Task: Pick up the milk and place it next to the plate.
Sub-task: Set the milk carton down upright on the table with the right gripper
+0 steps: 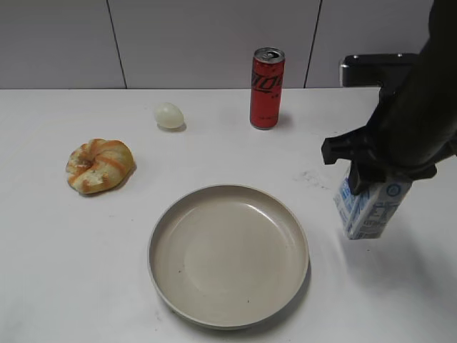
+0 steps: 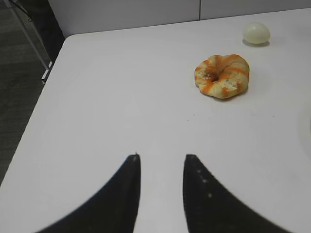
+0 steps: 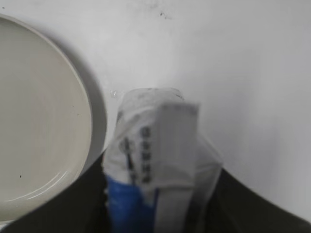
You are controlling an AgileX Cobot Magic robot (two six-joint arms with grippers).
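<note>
The milk (image 1: 370,207), a small white carton with blue print, hangs tilted in my right gripper (image 1: 375,180), to the right of the plate (image 1: 228,254). In the right wrist view the carton (image 3: 158,155) fills the space between the jaws (image 3: 158,194), which are shut on it; the plate's rim (image 3: 73,97) lies to its left. I cannot tell if the carton's base touches the table. My left gripper (image 2: 161,160) is open and empty over bare table, out of the exterior view.
A tall red soda can (image 1: 266,88) stands at the back centre. A pale egg (image 1: 169,115) and a glazed bread ring (image 1: 100,165) lie at the left; both also show in the left wrist view, the egg (image 2: 256,33) behind the bread ring (image 2: 222,75). The table's left edge (image 2: 43,97) is near.
</note>
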